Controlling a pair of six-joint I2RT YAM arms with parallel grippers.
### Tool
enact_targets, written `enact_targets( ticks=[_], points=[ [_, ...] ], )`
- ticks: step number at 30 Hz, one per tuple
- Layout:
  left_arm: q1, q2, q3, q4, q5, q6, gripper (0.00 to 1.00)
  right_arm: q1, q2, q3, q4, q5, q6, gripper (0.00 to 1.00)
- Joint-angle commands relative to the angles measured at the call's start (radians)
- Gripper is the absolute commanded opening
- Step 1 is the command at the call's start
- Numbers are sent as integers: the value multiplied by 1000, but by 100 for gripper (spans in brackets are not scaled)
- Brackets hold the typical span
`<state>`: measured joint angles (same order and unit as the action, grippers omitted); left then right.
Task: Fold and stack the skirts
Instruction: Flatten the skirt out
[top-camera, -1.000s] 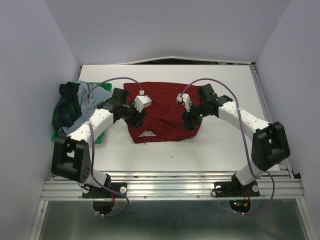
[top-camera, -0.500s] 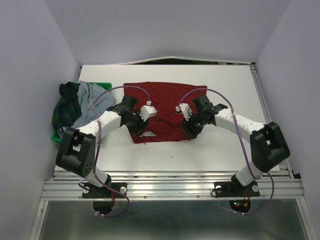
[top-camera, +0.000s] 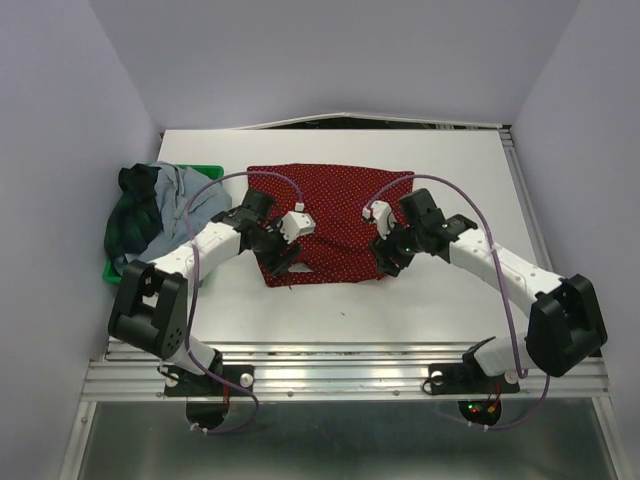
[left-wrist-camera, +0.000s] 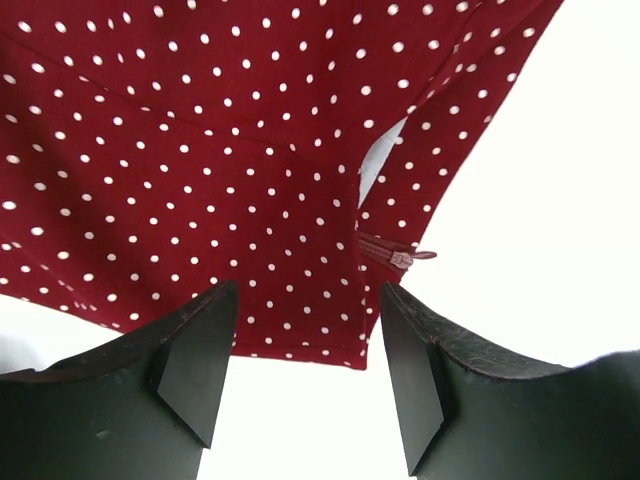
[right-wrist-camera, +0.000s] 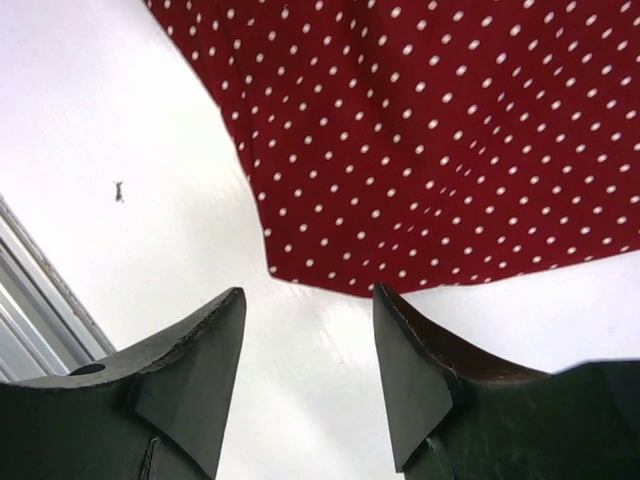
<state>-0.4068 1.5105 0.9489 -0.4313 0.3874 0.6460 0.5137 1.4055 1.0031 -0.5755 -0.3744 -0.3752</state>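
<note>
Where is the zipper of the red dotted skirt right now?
In the left wrist view, the zipper lies by the near edge of the red dotted skirt, next to a slit, just ahead of the open left tool.

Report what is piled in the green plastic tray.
A dark green plaid cloth skirt and a pale grey-blue cloth skirt lie heaped in the green plastic tray, spilling over it. Only bits of its rim show; whatever lies beneath them is covered.

Green tray (top-camera: 108, 270) mostly under plaid skirt (top-camera: 128, 225) and grey-blue skirt (top-camera: 192, 198); tiny speck (right-wrist-camera: 119, 190), perhaps lint.
</note>
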Motion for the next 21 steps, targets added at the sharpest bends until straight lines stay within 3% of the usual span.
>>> enact_targets(
  ticks=[1,6,12,16,18,21],
  points=[
    [-6,-53,14,-29,31,1,70,32,-31,-53,17,-1,30,59],
    [-9,-6,4,-4,1,-12,65,68,13,-92,109,58,-2,59],
    [-10,46,1,40,-31,-28,64,100,70,-83,146,109,-2,66],
    [-9,71,2,66,-42,-39,59,100,105,-80,195,228,9,54],
    [-9,86,13,80,-62,-45,53,100,115,-72,206,303,9,50],
    [-6,103,36,85,-90,-60,28,100,131,-43,207,370,24,35]
  ],
)
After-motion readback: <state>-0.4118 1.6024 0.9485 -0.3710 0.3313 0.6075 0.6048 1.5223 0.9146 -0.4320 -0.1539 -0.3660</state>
